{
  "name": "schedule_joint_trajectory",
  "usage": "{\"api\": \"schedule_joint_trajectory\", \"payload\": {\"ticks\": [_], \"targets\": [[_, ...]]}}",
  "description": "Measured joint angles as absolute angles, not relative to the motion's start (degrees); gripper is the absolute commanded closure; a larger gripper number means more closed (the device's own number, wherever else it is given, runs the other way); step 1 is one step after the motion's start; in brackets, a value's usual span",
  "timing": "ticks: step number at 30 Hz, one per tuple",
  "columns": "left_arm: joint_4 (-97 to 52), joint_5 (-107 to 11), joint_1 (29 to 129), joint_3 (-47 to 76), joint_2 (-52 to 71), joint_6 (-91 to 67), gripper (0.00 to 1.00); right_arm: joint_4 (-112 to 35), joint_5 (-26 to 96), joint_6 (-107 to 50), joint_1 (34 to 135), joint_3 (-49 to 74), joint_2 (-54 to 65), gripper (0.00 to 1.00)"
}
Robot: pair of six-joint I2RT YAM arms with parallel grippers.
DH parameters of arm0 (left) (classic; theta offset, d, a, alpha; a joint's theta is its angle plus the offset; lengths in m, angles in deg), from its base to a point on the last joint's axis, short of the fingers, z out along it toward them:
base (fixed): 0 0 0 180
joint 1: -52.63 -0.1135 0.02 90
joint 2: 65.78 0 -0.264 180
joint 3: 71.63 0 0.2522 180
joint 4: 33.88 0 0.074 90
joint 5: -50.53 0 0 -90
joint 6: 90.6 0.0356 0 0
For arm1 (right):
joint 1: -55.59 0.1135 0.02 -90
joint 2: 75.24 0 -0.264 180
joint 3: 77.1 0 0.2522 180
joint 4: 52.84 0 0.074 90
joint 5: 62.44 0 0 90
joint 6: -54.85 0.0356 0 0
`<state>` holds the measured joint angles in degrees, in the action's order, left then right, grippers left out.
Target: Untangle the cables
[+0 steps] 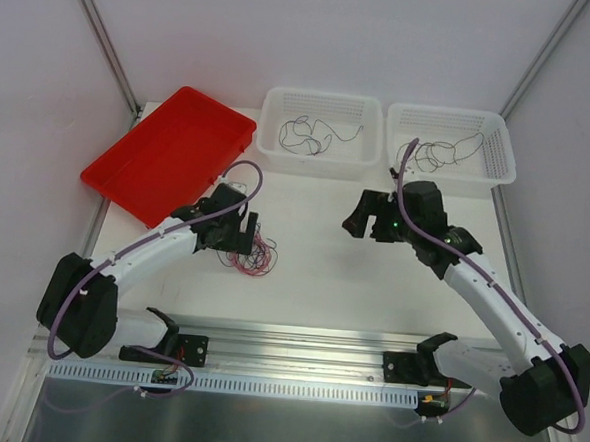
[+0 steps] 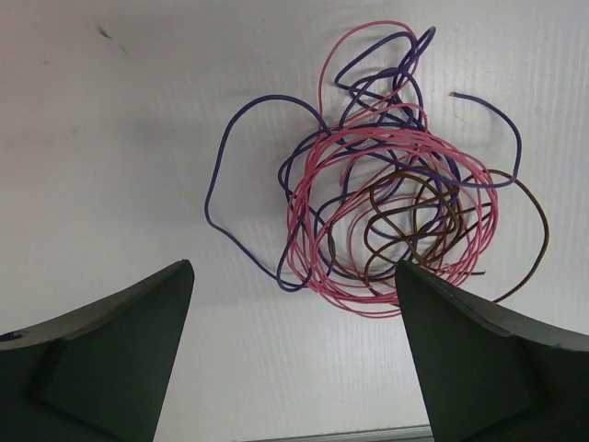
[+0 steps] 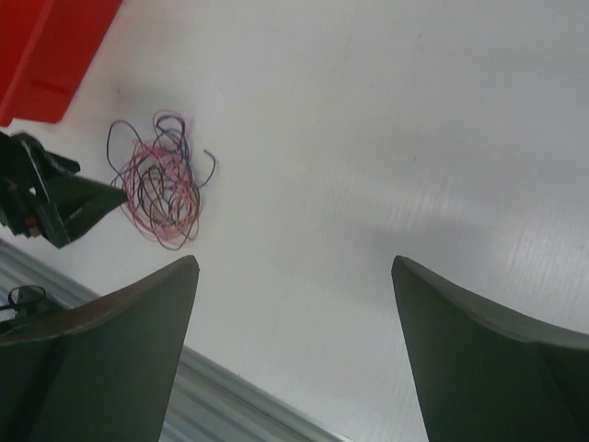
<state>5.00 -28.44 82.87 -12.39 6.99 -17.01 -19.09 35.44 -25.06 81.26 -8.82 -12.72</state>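
A tangle of thin cables (image 2: 386, 184) in pink, purple and dark brown lies on the white table (image 1: 322, 273), seen small as the cables (image 1: 256, 256) from above and as the cables (image 3: 158, 191) in the right wrist view. My left gripper (image 2: 294, 281) hovers just short of the tangle, open, with the near part of the tangle showing between its fingers. My right gripper (image 3: 294, 272) is open and empty over the table's middle, well to the right of the tangle, shown in the top view as the right gripper (image 1: 360, 217).
A red tray (image 1: 169, 153) lies at the back left. Two white baskets stand at the back, the left basket (image 1: 320, 132) and the right basket (image 1: 450, 145), each holding loose thin wires. A metal rail (image 1: 306, 367) runs along the near edge.
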Motion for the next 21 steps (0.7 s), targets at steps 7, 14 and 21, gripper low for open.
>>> {"api": "schedule_joint_trajectory", "payload": {"ticks": [7,14,21], "targets": [[6.31,-28.46,82.52,-8.85,14.95,-24.15,0.25,-22.0,35.73,-19.88,89.61,-18.06,-14.09,0.1],[6.73,-32.11,82.82,-8.2,19.27,-28.13,0.66,-30.67,35.92,-13.54,97.13,-23.42,-11.67,0.11],[6.38,-36.44,89.23,-7.8,19.27,-32.0,0.93,-39.7,36.21,-9.06,99.21,-25.78,-4.74,0.19]]}}
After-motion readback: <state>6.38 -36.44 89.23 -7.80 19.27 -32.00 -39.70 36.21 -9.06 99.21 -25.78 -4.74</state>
